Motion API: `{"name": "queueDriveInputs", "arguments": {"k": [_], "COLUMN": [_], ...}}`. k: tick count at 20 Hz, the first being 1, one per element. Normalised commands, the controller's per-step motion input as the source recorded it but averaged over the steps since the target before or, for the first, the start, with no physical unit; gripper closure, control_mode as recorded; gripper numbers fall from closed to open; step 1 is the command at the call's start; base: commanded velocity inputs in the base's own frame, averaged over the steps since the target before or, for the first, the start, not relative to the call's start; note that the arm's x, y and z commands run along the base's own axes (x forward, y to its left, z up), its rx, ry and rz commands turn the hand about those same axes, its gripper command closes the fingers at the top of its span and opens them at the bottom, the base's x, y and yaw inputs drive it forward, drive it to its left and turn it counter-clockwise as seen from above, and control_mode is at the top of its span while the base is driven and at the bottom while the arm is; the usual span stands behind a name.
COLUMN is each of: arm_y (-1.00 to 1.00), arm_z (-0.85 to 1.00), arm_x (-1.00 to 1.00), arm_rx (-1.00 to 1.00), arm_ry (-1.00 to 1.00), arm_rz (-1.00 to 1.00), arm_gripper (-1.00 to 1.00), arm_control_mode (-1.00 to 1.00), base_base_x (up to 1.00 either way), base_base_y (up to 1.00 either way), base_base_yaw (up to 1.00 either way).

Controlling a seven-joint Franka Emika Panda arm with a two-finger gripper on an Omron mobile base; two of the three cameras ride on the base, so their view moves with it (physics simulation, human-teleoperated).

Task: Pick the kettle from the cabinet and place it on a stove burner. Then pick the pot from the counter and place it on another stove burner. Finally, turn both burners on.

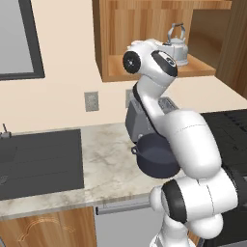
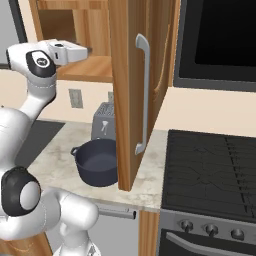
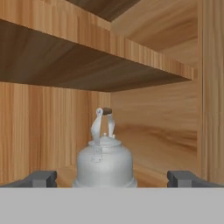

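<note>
In the open cabinet the kettle is sitting ahead of us, our gripper spread wide and empty, while pot, burners and knobs are all waiting.

No text, label, brand, number or sign can be read on anything in these pictures.
</note>
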Motion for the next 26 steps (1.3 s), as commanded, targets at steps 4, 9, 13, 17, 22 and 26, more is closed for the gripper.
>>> {"name": "queueDriveInputs", "arguments": {"k": [4, 9, 13, 17, 22, 26], "arm_y": [-0.01, -0.03, 0.00, -0.13, -0.41, -0.34], "arm_z": [0.03, 0.08, 0.01, 0.00, 0.00, 0.01], "arm_x": [0.37, 0.32, 0.33, 0.29, 0.17, 0.14], "arm_rx": [0.00, 0.00, 0.00, 0.00, 0.02, 0.02], "arm_ry": [0.04, 0.02, 0.00, 0.00, 0.00, 0.00], "arm_rz": [0.00, 0.00, 0.00, 0.00, 0.00, 0.00], "arm_gripper": [-1.00, -1.00, -1.00, -1.00, -1.00, -1.00], "arm_control_mode": [-1.00, -1.00, -1.00, -1.00, -1.00, -1.00], "base_base_x": [0.00, 0.00, 0.00, 0.00, 0.00, 0.00], "base_base_y": [0.00, 0.00, 0.00, 0.00, 0.00, 0.00], "base_base_yaw": [0.00, 0.00, 0.00, 0.00, 0.00, 0.00]}}
